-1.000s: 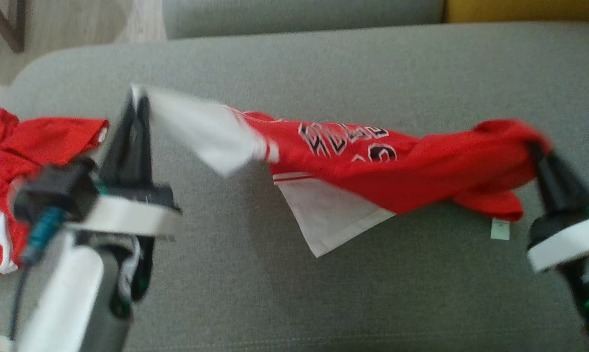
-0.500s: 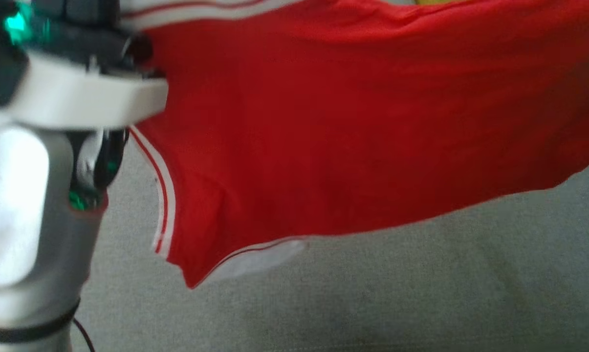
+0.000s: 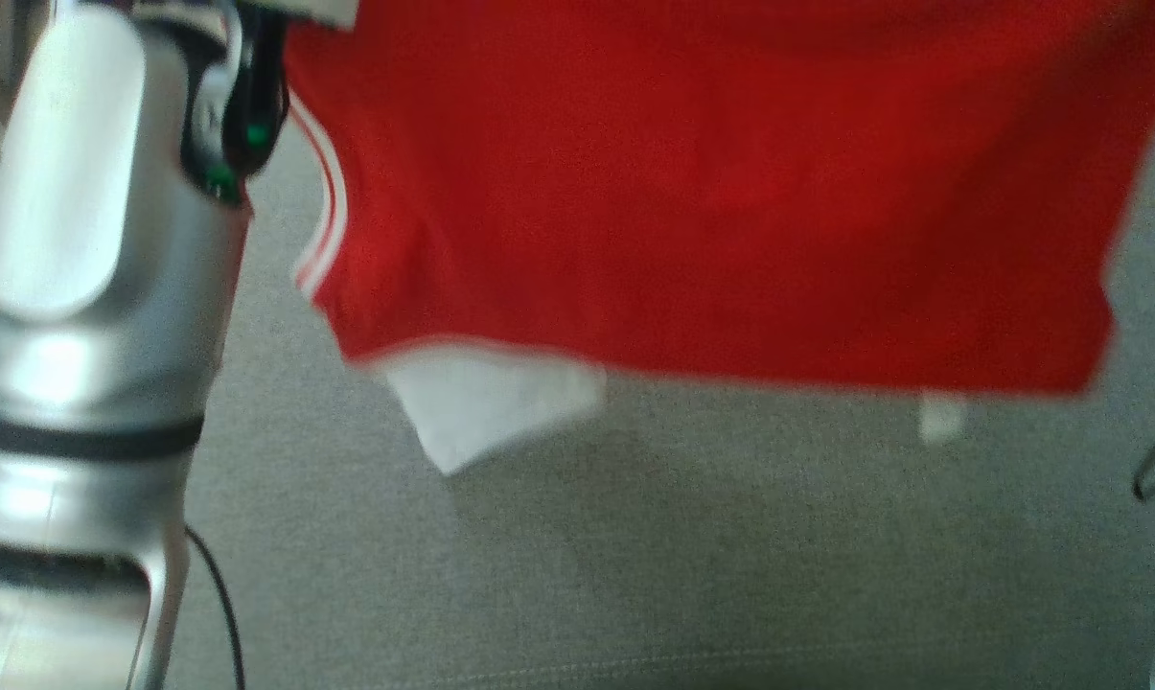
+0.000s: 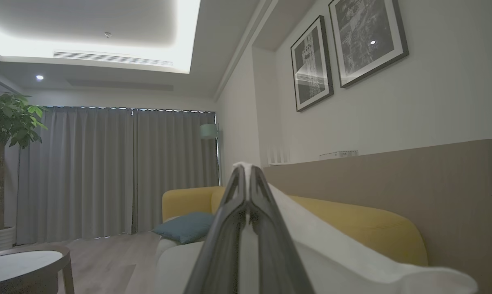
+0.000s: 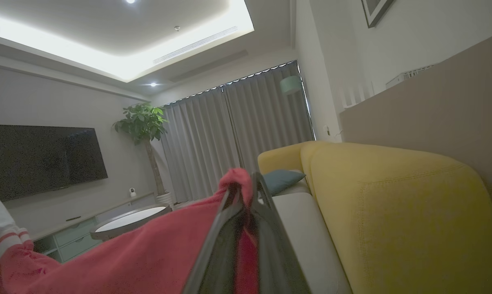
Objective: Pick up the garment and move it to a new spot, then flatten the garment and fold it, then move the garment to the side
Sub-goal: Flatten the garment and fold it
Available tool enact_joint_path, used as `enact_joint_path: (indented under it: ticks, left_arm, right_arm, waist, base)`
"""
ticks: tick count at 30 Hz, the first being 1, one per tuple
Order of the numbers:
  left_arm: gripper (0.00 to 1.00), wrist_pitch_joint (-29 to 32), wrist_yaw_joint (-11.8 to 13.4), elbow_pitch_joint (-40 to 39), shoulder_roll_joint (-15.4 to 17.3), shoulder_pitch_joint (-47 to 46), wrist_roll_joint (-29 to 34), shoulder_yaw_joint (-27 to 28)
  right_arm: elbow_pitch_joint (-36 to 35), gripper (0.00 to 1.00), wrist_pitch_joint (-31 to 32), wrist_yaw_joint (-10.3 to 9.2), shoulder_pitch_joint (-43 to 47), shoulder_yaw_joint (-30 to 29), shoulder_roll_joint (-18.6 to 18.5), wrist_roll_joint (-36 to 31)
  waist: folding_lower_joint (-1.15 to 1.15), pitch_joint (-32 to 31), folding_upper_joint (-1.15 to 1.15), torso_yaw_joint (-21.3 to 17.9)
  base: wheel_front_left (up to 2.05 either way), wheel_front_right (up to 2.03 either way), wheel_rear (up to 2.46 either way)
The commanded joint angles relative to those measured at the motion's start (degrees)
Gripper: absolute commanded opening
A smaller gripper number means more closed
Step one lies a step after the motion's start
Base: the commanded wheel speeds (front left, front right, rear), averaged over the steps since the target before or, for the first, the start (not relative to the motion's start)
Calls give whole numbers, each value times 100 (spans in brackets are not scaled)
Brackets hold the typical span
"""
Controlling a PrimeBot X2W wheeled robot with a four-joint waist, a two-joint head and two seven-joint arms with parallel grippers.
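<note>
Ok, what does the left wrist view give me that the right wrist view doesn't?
Left wrist view: the left gripper shut on a white edge of the garment, and two framed pictures on the wall.
Right wrist view: the right gripper shut on red cloth of the same garment, and a dark television on the far wall.
Shared: the yellow sofa, a blue cushion, grey curtains, a potted plant and a round table.
</note>
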Motion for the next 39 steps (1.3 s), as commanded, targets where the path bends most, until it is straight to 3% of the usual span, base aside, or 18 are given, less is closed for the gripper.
enact_joint_path:
  ticks: [1, 6, 7, 13, 18, 23, 31, 39]
  left_arm:
    - [0, -176, -43, 274, 115, -538, -12, 219]
    - [0, -519, -99, 1511, -31, -1410, 22, 437]
    - [0, -519, -99, 1511, -31, -1410, 22, 437]
    - [0, -547, -174, 1750, -167, -2028, 266, 849]
    - [0, -549, -371, 2492, -407, -1745, 278, 948]
    - [0, -549, -383, 3225, -542, -1392, 176, 1066]
    - [0, -549, -355, 4061, -596, -1172, -17, 1153]
    - [0, -550, -525, 4193, -600, -507, -126, 1165]
  right_arm:
    - [168, 0, -194, 43, -530, 280, 0, 10]
    - [1485, 0, -1154, 43, -1607, 998, 106, 130]
    - [1485, 0, -1154, 43, -1607, 998, 106, 130]
    - [2971, 0, -2389, 43, -2661, 1735, 209, 285]
    - [4146, 0, -2726, 43, -3054, 2382, 257, 468]
    - [5021, 0, -2811, 43, -3237, 2901, 386, 768]
    - [5708, 0, -2871, 43, -3224, 3640, 640, 1261]
    - [5528, 0, -3000, 43, -2317, 4263, 361, 1758]
  waist:
    - [0, 137, 0, -90]
    - [0, 299, 0, -208]
    - [0, 299, 0, -208]
    - [0, 757, 0, -187]
    - [0, 1262, 0, -51]
    - [0, 1757, 0, 26]
    - [0, 2128, 0, -11]
    - [0, 1691, 0, -67]
  base:
    - [0, 0, 0]
    - [0, 0, 0]
    - [0, 0, 0]
    - [0, 0, 0]
    - [0, 0, 0]
    - [0, 0, 0]
    - [0, 0, 0]
    - [0, 0, 0]
